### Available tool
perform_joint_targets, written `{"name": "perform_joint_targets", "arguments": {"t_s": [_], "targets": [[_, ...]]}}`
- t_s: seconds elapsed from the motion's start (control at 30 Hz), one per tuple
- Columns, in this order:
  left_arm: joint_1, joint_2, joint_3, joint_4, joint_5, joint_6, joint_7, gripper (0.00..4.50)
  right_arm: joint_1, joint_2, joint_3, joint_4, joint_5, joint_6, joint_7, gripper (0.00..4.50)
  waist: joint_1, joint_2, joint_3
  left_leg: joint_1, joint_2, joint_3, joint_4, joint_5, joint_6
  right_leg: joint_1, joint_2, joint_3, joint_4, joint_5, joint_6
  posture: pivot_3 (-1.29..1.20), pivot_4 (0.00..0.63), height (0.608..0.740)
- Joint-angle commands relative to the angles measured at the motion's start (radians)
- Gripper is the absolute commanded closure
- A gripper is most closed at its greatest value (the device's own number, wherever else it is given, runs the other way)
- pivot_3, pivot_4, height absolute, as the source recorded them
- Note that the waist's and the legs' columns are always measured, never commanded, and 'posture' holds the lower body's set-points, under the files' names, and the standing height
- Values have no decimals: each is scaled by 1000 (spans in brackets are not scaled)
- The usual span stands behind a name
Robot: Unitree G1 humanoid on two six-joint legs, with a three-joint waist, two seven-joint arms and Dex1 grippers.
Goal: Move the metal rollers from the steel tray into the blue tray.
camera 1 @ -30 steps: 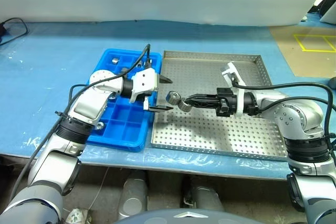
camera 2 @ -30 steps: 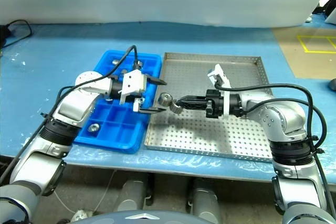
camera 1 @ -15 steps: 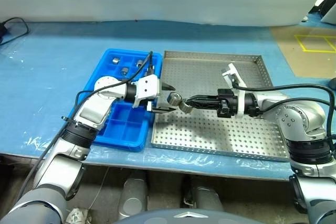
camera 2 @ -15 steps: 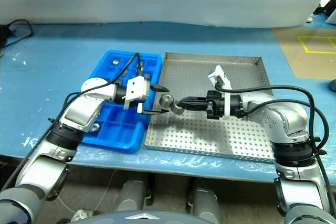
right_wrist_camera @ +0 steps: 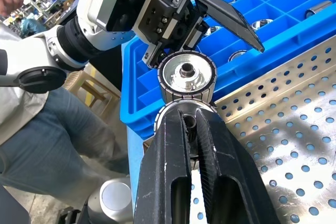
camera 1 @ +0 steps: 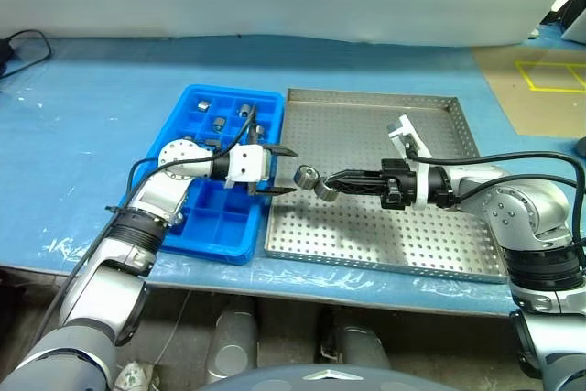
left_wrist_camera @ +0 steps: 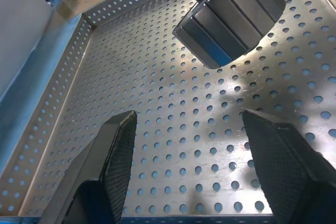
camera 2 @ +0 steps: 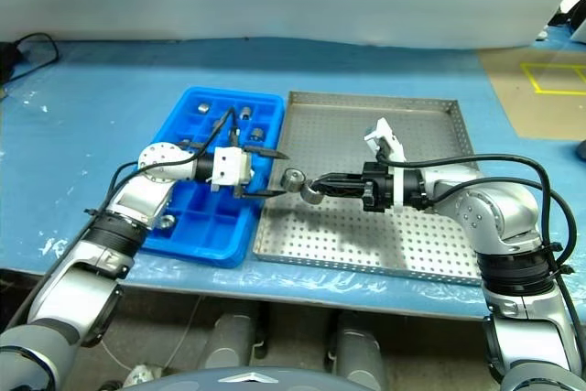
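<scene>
Already several rollers (camera 1: pixel 220 123) sit in the blue tray's (camera 1: pixel 212 243) cells, most toward twelve o'clock, one near seven. We see none lying loose on the steel tray (camera 1: pixel 430 244). Our right gripper (camera 1: pixel 328 184) is clamped on what looks like a joined pair of rollers (camera 1: pixel 307 177), held above the steel tray's nine o'clock edge. Our left gripper (camera 1: pixel 282 169) faces it, jaws apart, the pair just beyond its fingertips. By our judgement, the handover and placing remain.
</scene>
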Motion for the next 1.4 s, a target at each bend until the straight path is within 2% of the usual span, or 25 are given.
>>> {"name": "perform_joint_targets", "arguments": {"t_s": [0.03,0.17,0.47,0.63,0.9,1.0,1.27,1.4], "targets": [[-20,-38,28,4,-42,-47,15,1143,-3,-19,-2,-39,5,-30,19,4500,1,0,0,0,0,0,0,0,0,0,0,0,0,0,0,30,150,740],[-34,-58,56,2,-102,8,-3,1143,1,-25,2,-40,5,-34,21,4500,0,0,0,0,0,0,0,0,0,0,0,0,0,0,0,31,150,740],[-11,-31,58,-58,-158,92,-87,1143,3,-33,10,-33,-1,-47,21,4500,-1,0,0,0,0,0,0,0,0,-1,0,0,0,0,0,35,150,740],[11,-4,58,-149,-224,269,-142,1143,2,-32,11,-32,-5,-50,23,4500,-1,0,0,0,0,0,0,0,0,-1,0,0,0,0,0,34,150,740],[0,139,78,-298,-409,844,-234,1143,3,-34,14,-32,-11,-52,25,4500,-3,0,0,1,0,0,0,0,0,-1,0,0,1,0,0,31,150,740],[-32,147,115,-317,-497,1061,-192,1143,9,-37,11,-35,-11,-52,25,4500,-1,0,0,1,0,1,0,0,-1,-1,0,0,1,0,0,31,150,740],[-62,-11,287,-311,-782,1742,132,1143,19,-54,14,-42,-21,-60,34,4500,-1,0,0,0,-1,0,1,0,0,0,-1,0,1,0,-1,30,150,740],[-82,-94,422,-217,-859,1958,254,1143,21,-62,19,-41,-27,-65,42,4500,-3,0,0,0,-1,0,1,0,0,-1,-1,0,0,0,0,31,150,740]]}}
